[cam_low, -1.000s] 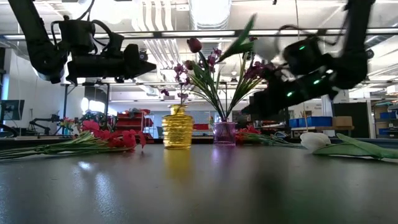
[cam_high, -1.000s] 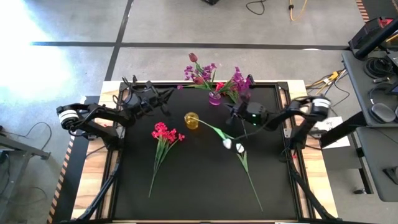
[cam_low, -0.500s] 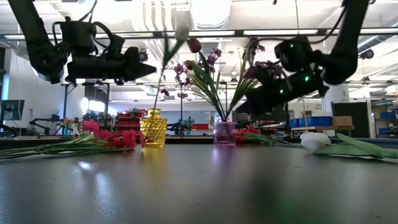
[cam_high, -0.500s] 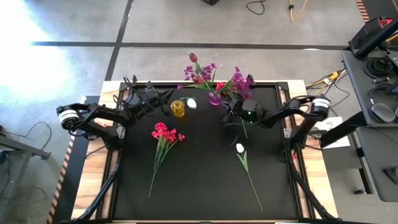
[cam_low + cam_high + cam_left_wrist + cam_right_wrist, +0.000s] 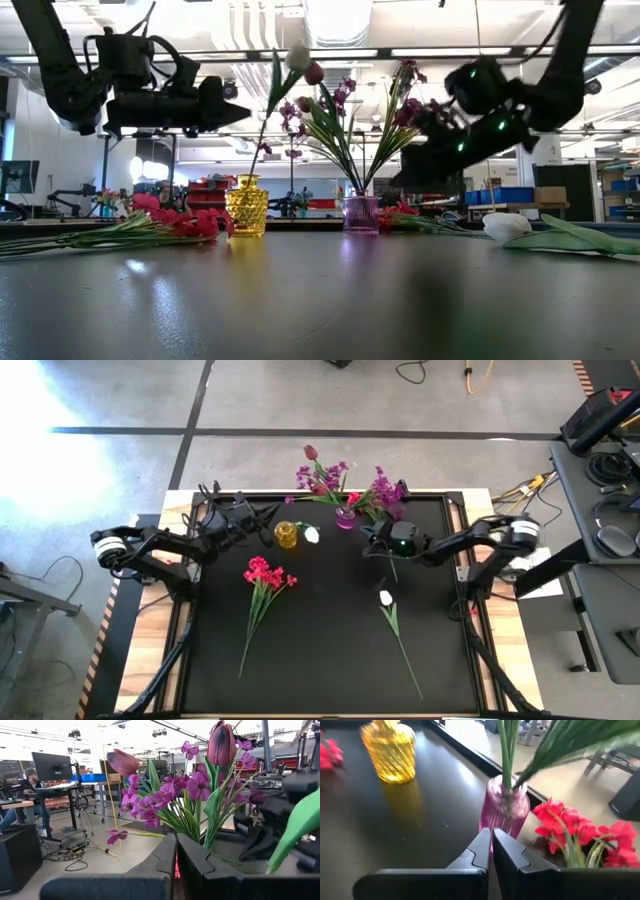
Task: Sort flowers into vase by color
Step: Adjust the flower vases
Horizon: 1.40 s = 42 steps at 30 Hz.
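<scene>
1. Black matting (image 5: 320,660) covers the table, with the front half left bare apart from stems.
2. At the far edge a purple vase (image 5: 345,517) is seen holding purple sprays (image 5: 322,478), which lean out past the table rim.
3. Just beside it, towards the left arm, a yellow vase (image 5: 286,534) stands upright with one white tulip (image 5: 312,534) in it; its bloom tilts towards the purple vase.
4. A red spray (image 5: 264,575) is laid flat left of centre, its stem running towards the front.
5. A second white tulip (image 5: 386,598) lies right of centre, well apart from the red one.
6. More red blooms (image 5: 570,827) lie beside the purple vase at the far edge.
7. The right gripper (image 5: 491,836) is held near the purple vase, fingers pressed together and empty.
8. The left gripper (image 5: 176,842) is raised near the far left edge, fingers likewise closed on nothing.
</scene>
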Available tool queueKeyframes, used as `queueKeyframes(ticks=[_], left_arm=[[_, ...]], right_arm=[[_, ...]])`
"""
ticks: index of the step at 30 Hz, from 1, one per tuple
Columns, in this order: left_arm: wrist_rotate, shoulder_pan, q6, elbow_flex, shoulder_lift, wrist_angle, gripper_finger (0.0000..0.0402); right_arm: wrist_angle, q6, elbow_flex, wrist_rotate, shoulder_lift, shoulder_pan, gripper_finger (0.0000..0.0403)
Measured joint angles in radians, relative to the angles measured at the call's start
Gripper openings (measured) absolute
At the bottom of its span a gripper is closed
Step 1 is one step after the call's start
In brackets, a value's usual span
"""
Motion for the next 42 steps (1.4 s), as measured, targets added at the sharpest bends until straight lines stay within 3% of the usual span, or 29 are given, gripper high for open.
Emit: queueKeyframes(ticks=[6, 11, 42], left_arm=[[-0.018, 0.0, -0.003, -0.005, 0.0, -0.001, 0.0], [-0.02, 0.0, -0.004, -0.006, 0.0, -0.002, 0.0], [-0.021, 0.0, -0.004, -0.011, 0.0, -0.017, 0.0]], right_arm=[[0.065, -0.008, 0.075, 0.088, 0.19, 0.0, 0.0012], [0.072, -0.02, 0.131, 0.133, 0.255, 0.0, 0.0012], [-0.072, -0.112, 0.205, 0.219, 0.232, -0.025, 0.0012]])
